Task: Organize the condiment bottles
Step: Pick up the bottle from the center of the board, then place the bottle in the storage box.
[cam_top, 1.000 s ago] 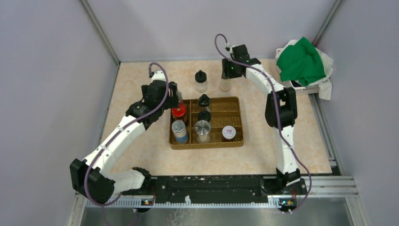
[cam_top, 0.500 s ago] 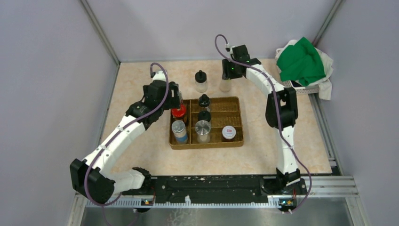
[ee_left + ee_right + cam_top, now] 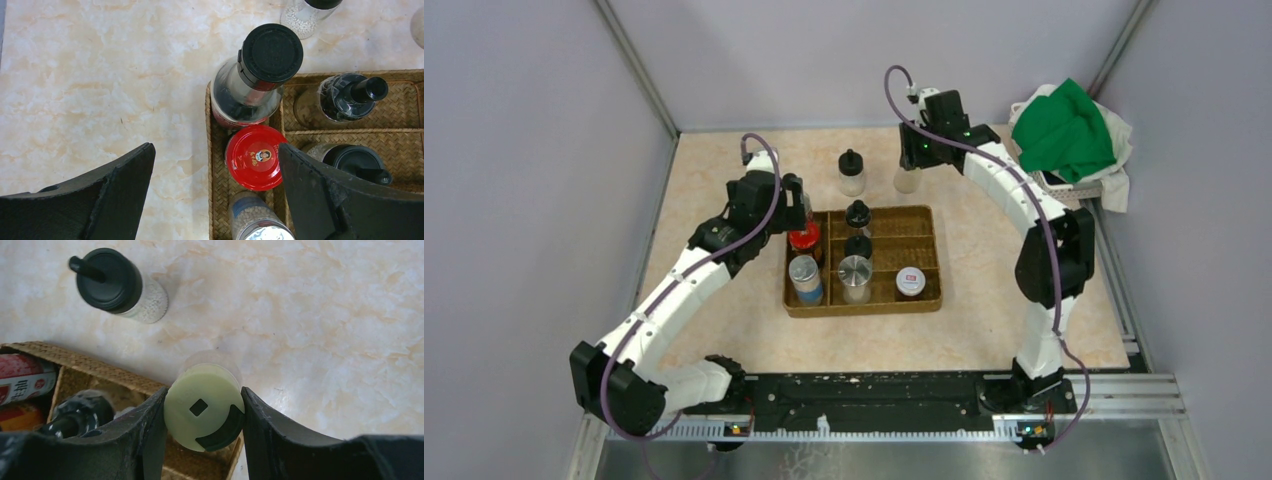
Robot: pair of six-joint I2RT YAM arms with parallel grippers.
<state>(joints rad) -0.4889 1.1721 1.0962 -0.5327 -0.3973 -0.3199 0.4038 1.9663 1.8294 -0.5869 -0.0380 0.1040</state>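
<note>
- Tray [image 3: 937, 262], woven, sits on your marble-look table [image 3: 984, 335] between grey walls [image 3: 524, 200]; green cloth [image 3: 1064, 130] lies far right.
- Your left gripper [image 3: 215, 150] gapes wide and empty over the red-lidded jar [image 3: 255, 157] and black-capped bottle [image 3: 270, 52] in the tray's left compartment.
- Your right gripper [image 3: 204, 392] clamps the pale-green-lidded jar [image 3: 200, 407] by the tray's far rim; a black-capped shaker [image 3: 112, 282] stands near.

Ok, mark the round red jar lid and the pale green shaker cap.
round red jar lid [image 3: 256, 157], left wrist view, centre of lid
pale green shaker cap [image 3: 207, 399], right wrist view, top of cap
</note>
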